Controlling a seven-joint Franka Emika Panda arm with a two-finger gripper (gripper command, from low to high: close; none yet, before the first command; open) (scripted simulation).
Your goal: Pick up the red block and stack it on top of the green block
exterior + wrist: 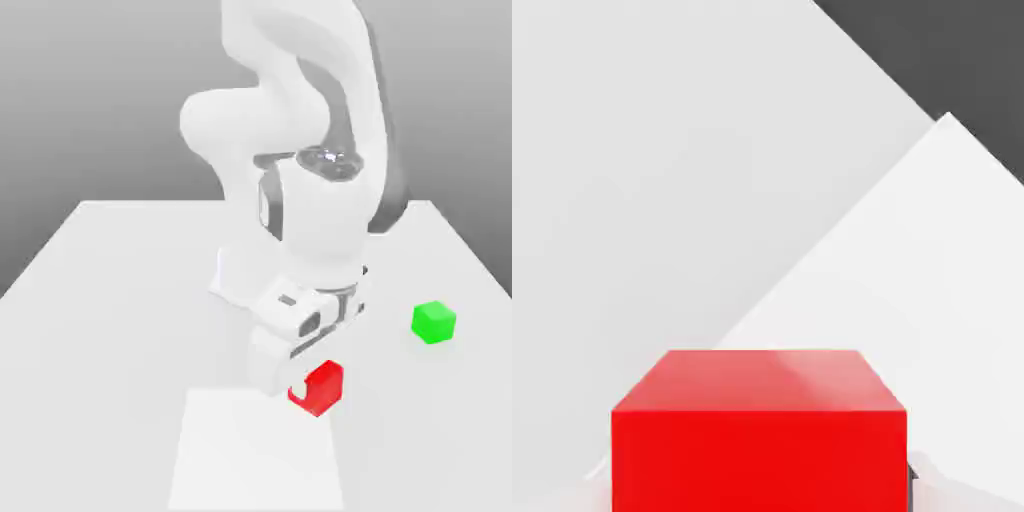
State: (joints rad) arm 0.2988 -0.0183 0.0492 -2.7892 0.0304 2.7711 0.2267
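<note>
The claw (296,385) is clenched on the red block (321,387), low over the surface (120,300) so it can be carried to the green block (434,322), well apart toward the exterior view's right.

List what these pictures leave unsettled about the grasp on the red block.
- Exterior view: the arm's white hand covers part of the red block, hiding where the end effector meets it.
- Hand view: the picture's edge cuts off the red block's lower part.
- Whether it is lifted: unclear.
</note>
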